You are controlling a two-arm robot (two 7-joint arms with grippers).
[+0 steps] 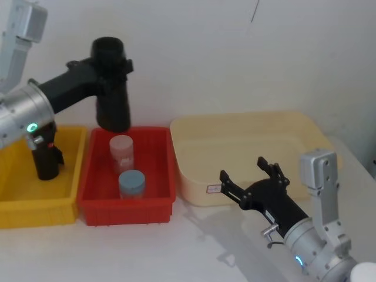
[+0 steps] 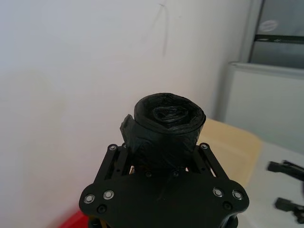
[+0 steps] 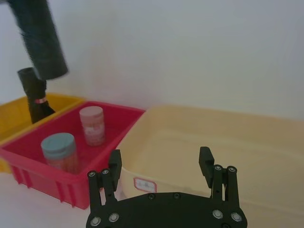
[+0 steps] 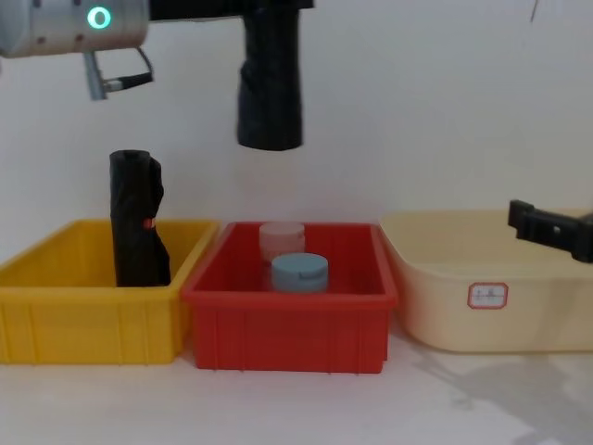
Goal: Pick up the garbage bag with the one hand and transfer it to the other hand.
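Nearest, saw the right claw (image 1: 242, 168) low over the worktop (image 1: 176, 247) in front of the cream tub (image 1: 247, 120), fingers spread, grasping nothing, aimed toward the left side, presumably to receive. Found the garbage bag (image 1: 113, 108) upright in the air above the back of the red bin (image 1: 126, 214), clenched near its top by the left claw (image 1: 111, 64). Judged that high grip deliberate: left the lower length bare for a second hold. Noted a pink jar (image 1: 121, 151) and a blue-lidded jar (image 1: 131, 183) in the red bin and a slimmer black roll (image 1: 46, 158) standing in the yellow bin (image 1: 35, 211), all below the bag. Reckoned the pick-up done, the handover not yet begun, claws well apart.
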